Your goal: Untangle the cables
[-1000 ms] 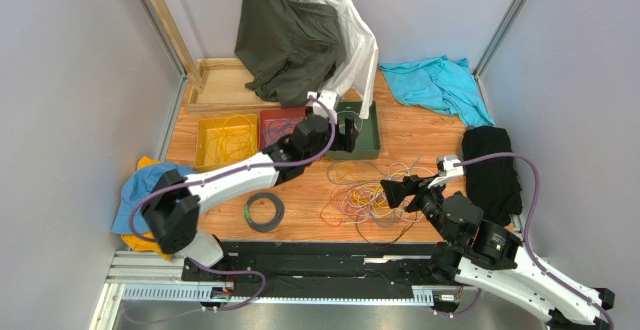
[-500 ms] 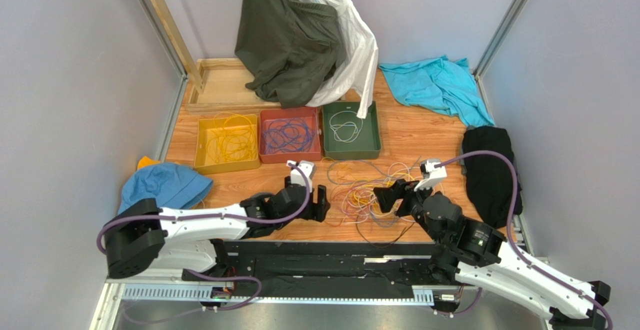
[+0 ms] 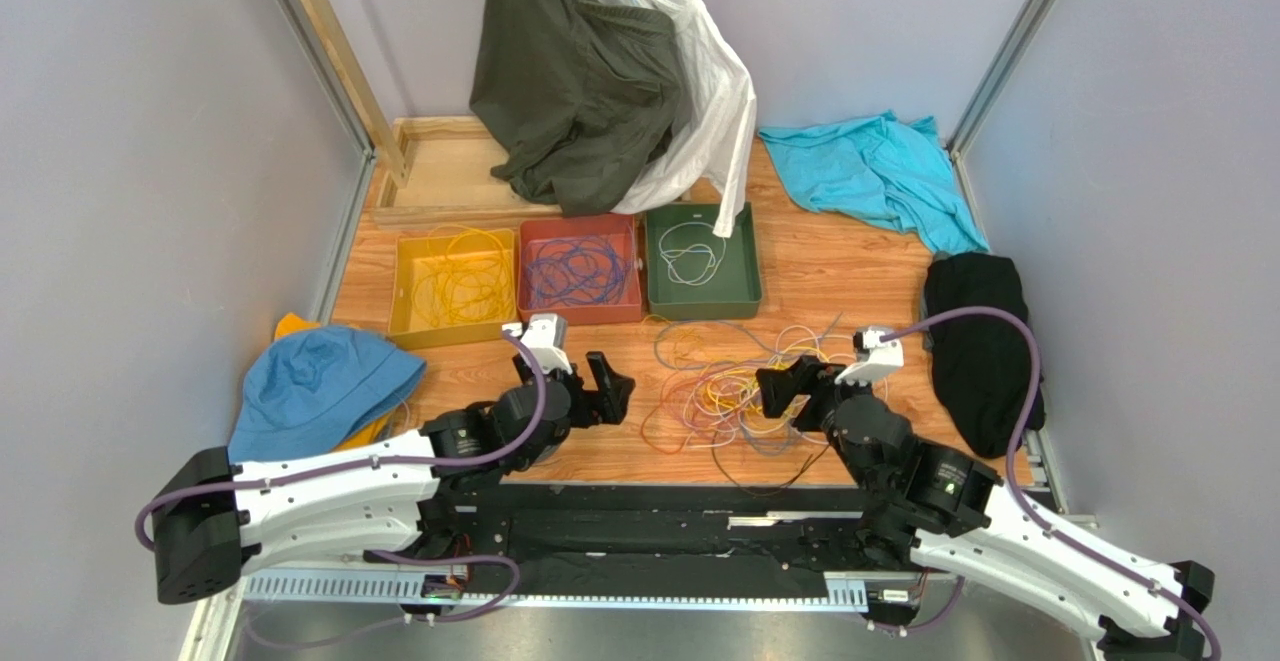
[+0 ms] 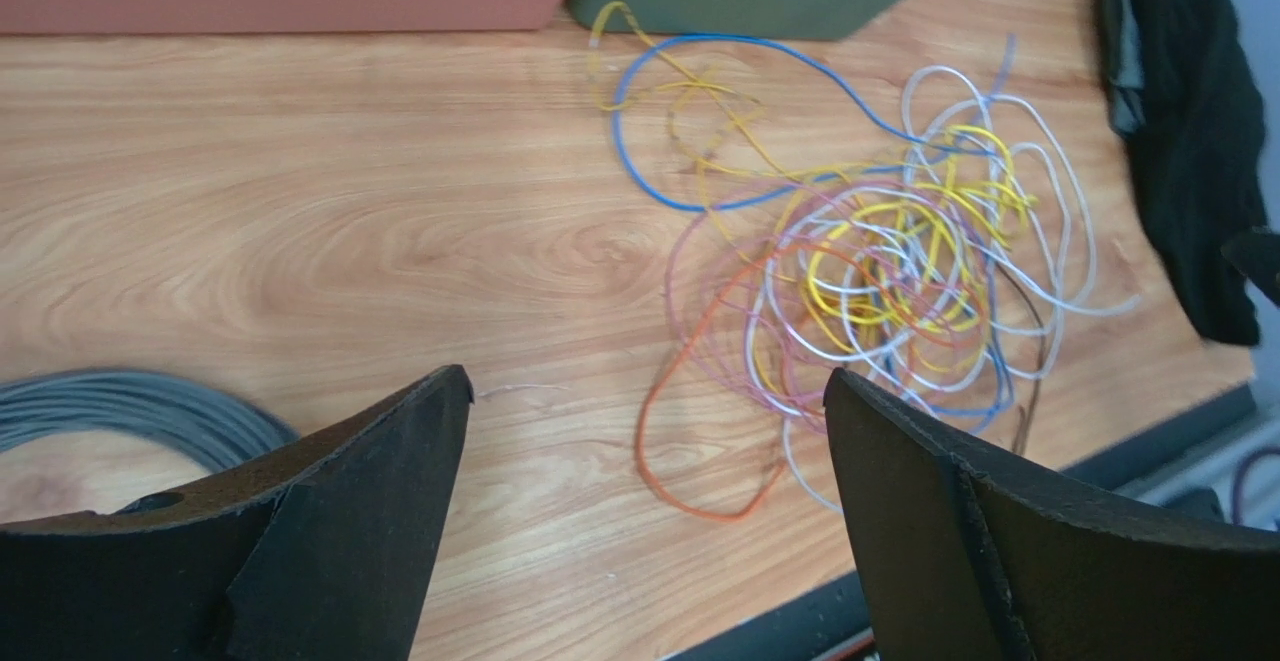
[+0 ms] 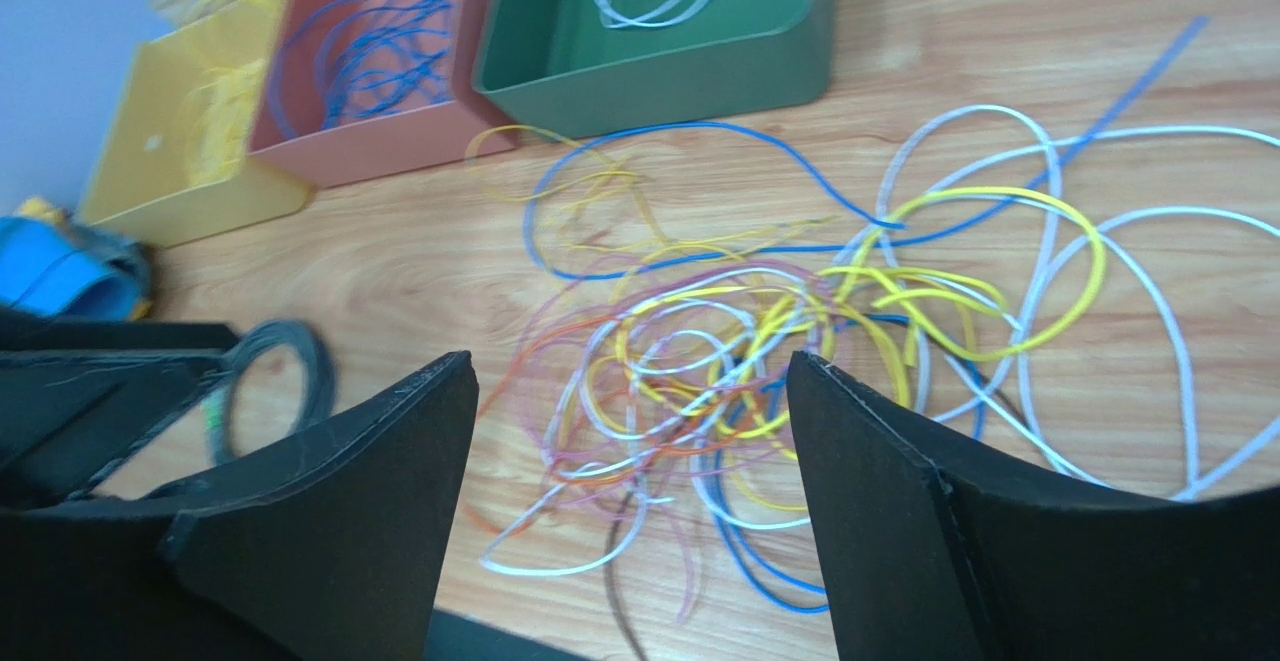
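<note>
The cables (image 3: pixel 736 388) lie as one loose tangle of yellow, white, blue, pink and orange strands on the wooden table, between my two grippers. My left gripper (image 3: pixel 606 388) is low over the table just left of the tangle, open and empty. In the left wrist view the left gripper (image 4: pixel 646 379) frames bare wood, with the cables (image 4: pixel 887 279) ahead and to the right; an orange loop (image 4: pixel 699 466) reaches nearest. My right gripper (image 3: pixel 781 388) hovers at the tangle's right side, open and empty. In the right wrist view the right gripper (image 5: pixel 631 369) straddles the cables (image 5: pixel 736 354) below it.
Behind the tangle stand a yellow bin (image 3: pixel 403 301), a red bin (image 3: pixel 580 315) and a green bin (image 3: pixel 747 279), each with sorted wire. A grey coil (image 4: pixel 135 406) lies by the left gripper. A blue hat (image 3: pixel 316 384), black cloth (image 3: pixel 977 339), teal cloth (image 3: pixel 872 166) and hanging clothes (image 3: pixel 601 76) surround the table.
My left arm swung back from the green bin to the near edge and now sits low, left of the tangle. My right gripper came down over the tangle.
</note>
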